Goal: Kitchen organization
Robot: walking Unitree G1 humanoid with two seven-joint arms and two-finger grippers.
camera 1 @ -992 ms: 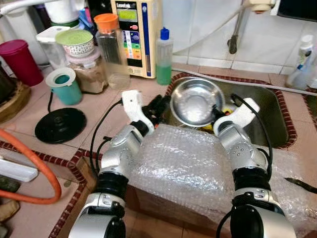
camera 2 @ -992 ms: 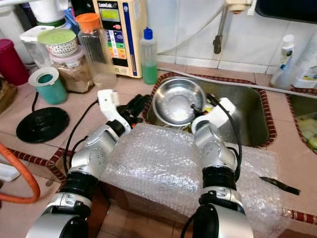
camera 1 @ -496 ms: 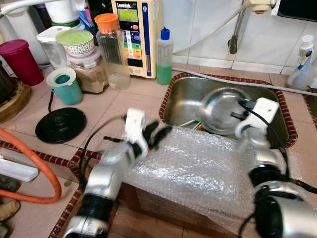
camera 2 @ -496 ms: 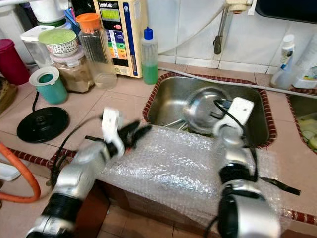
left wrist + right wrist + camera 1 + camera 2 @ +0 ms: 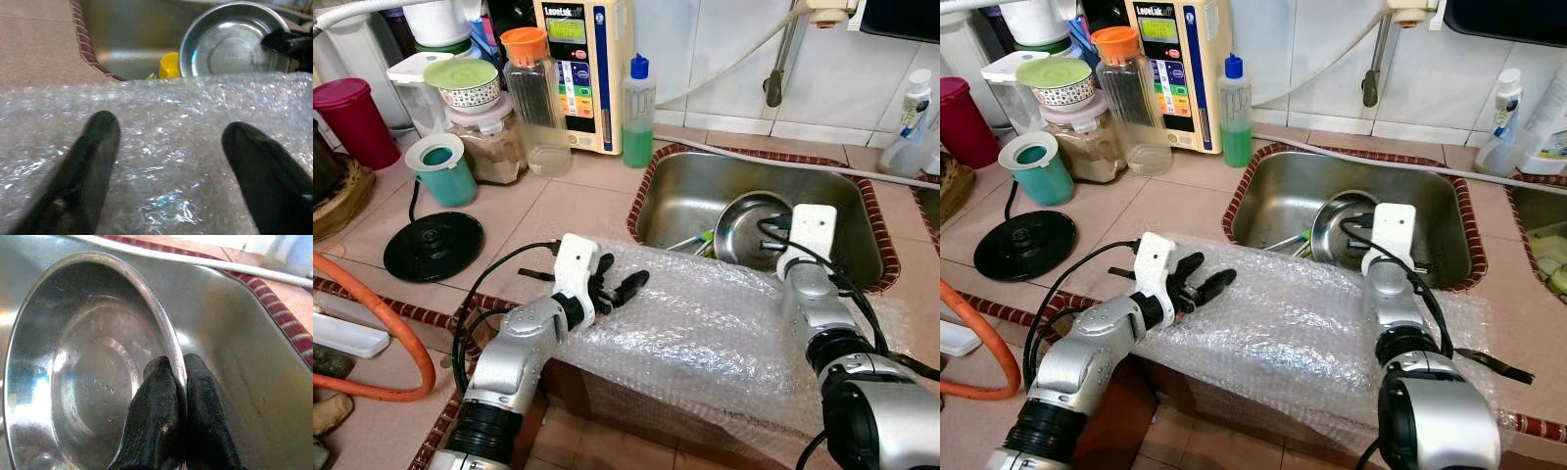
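Note:
A steel bowl stands tilted inside the sink, and my right gripper is shut on its rim, one finger inside and one outside. In the eye views the right wrist reaches down over the sink's front edge. My left gripper hovers open just above a sheet of bubble wrap that drapes over the counter's front edge, its fingers spread wide. A yellow item and some cutlery lie in the sink beside the bowl.
Back left stand jars, a green-lidded bowl, a teal cup, an orange-lidded bottle, a green soap bottle and a water unit. A black round base sits on the counter. An orange hose loops at left.
My right gripper has carried the bowl from the sink's left front toward the right and lowered it. My left gripper has drawn back from the sink edge over the bubble wrap.

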